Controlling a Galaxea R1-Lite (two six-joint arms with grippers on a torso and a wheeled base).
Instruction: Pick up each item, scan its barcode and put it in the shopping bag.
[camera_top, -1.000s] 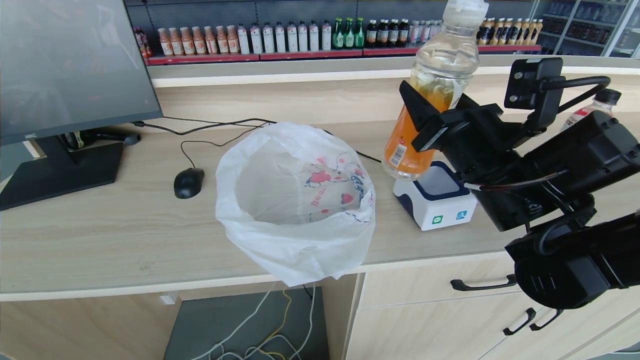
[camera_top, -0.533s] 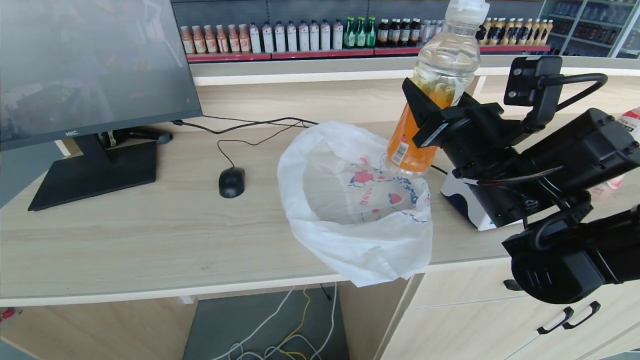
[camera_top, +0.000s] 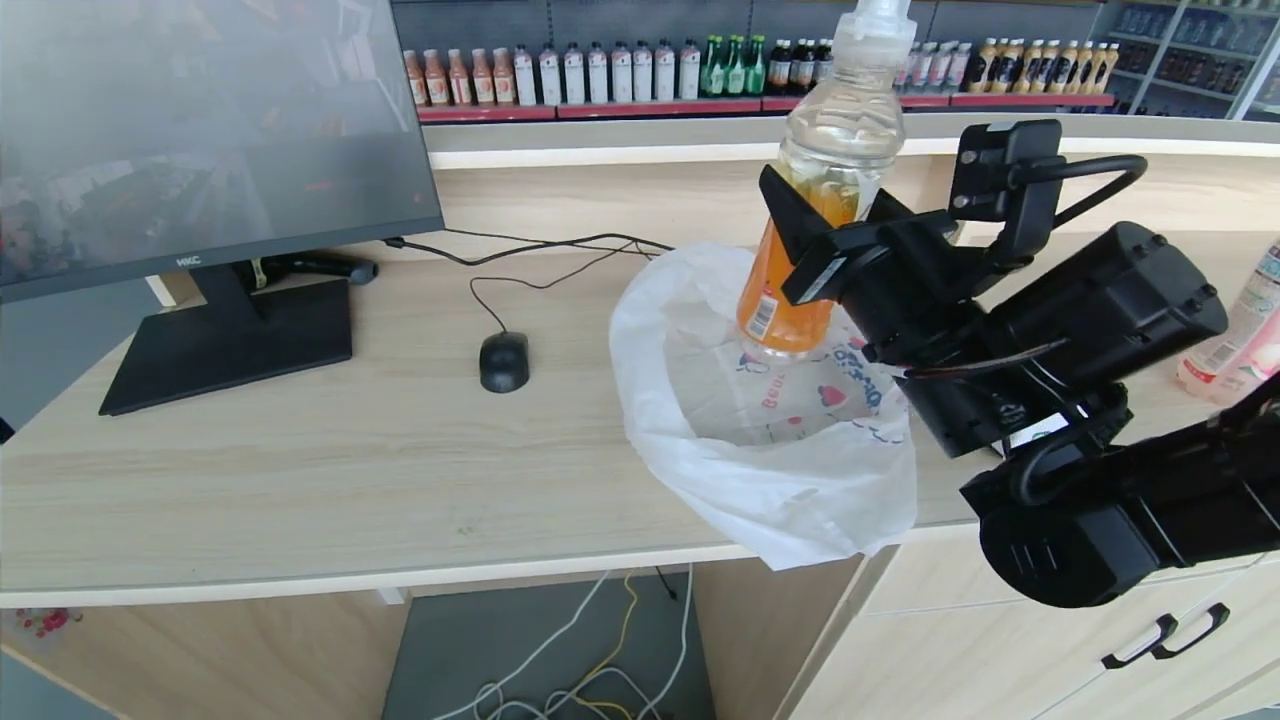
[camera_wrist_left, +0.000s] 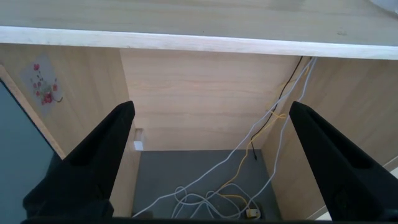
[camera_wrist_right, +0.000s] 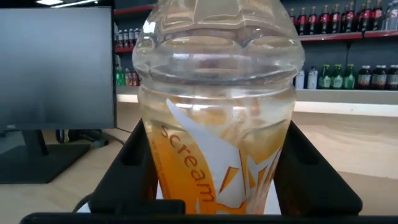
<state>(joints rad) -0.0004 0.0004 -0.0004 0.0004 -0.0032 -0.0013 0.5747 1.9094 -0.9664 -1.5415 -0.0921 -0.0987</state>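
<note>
Light wood tabletop (camera_top: 300, 470) is seen in a shop, with a shelf (camera_top: 650, 105) of drinks along the back wall. White shopping bag (camera_top: 770, 480) is stood open at the tabletop's front edge, its bottom sagging over that edge. Bottle (camera_top: 810, 230) of orange drink is clamped by the right end effector (camera_top: 815, 250) around its lower half, cap up, slightly tilted, barcode label turned toward the monitor (camera_top: 200, 130) side. Bottle base is held over the bag's mouth, near the rear rim; contact with the plastic cannot be told. From the right wrist view the bottle is seen pinched between both fingers. Left end effector (camera_wrist_left: 211, 168) is held low, below the tabletop's front edge, fingers spread wide apart with nothing between them; cables (camera_wrist_left: 249, 180) are seen beyond it under the tabletop. Monitor is stood at the left rear, with a mouse (camera_top: 503, 361) between it and the bag. Second bottle (camera_top: 1235, 340) is seen on the tabletop at the far right.
</note>
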